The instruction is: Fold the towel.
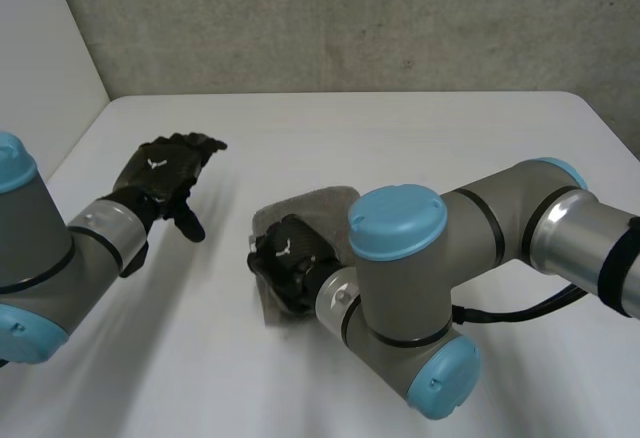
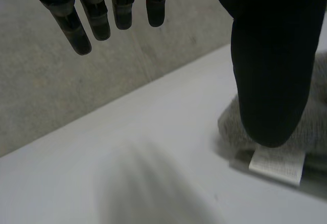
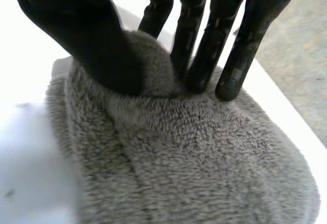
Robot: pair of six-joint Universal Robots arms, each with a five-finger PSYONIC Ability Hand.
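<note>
Towel (image 3: 194, 157): grey, fluffy, already doubled into a compact thick bundle. It lies about mid-table (image 1: 420, 128), somewhat toward the near edge and well away from every corner.

Right hand (image 1: 290, 263): down on the bundle at its near-left part. Thumb on one side and fingers (image 3: 204, 65) on the other, with a ridge of pile bunched between them, so I read this as a pinch on the top layer. Judgement: the grip is there either to lift that layer for one more fold or to hold the stack down so it does not spring open. I cannot tell which.

Left hand (image 1: 165, 173): above bare table toward the left edge, apart from the towel, spread and relaxed, holding nothing. Judgement: it is moving, but kept clear so that it does not drag the cloth, yet is near enough to come in.

Markings: a small white sewn-in label (image 2: 276, 165) sticks out from the towel's edge on the side facing my left hand, and lies flat on the table. No print on it can be read. No other writing or brand is visible, apart from a white logo on the back of each hand.
</note>
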